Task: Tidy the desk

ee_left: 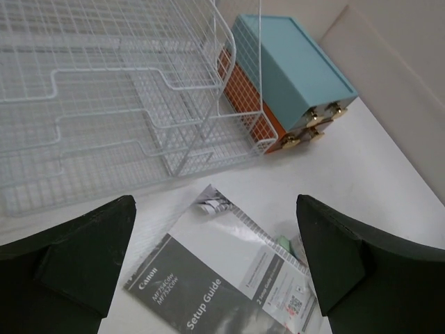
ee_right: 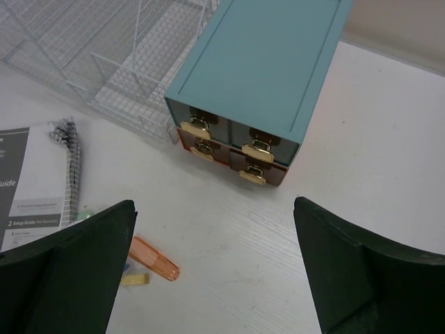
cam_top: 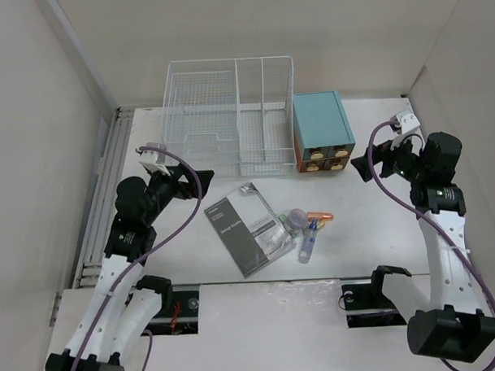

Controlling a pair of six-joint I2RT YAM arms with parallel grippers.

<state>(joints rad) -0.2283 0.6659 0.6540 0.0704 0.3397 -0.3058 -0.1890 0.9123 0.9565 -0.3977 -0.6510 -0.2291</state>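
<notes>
The white desk (cam_top: 379, 222) holds a grey-and-white Setup Guide booklet (cam_top: 247, 229) at its middle. Right of the booklet lie a small round clear item (cam_top: 296, 220), an orange translucent cap (cam_top: 320, 217) and a blue-and-white pen (cam_top: 308, 240). My left gripper (cam_top: 192, 181) is open and empty above the desk, left of the booklet (ee_left: 208, 278). My right gripper (cam_top: 365, 163) is open and empty to the right of the teal box. In the right wrist view the gripper (ee_right: 213, 209) hangs over bare desk, with the orange cap (ee_right: 154, 259) at the lower left.
A white wire-mesh organizer rack (cam_top: 229, 113) stands at the back centre. A teal box with small wooden drawers and brass pulls (cam_top: 320, 122) stands to its right, touching it. Beige walls enclose the desk on the left, back and right.
</notes>
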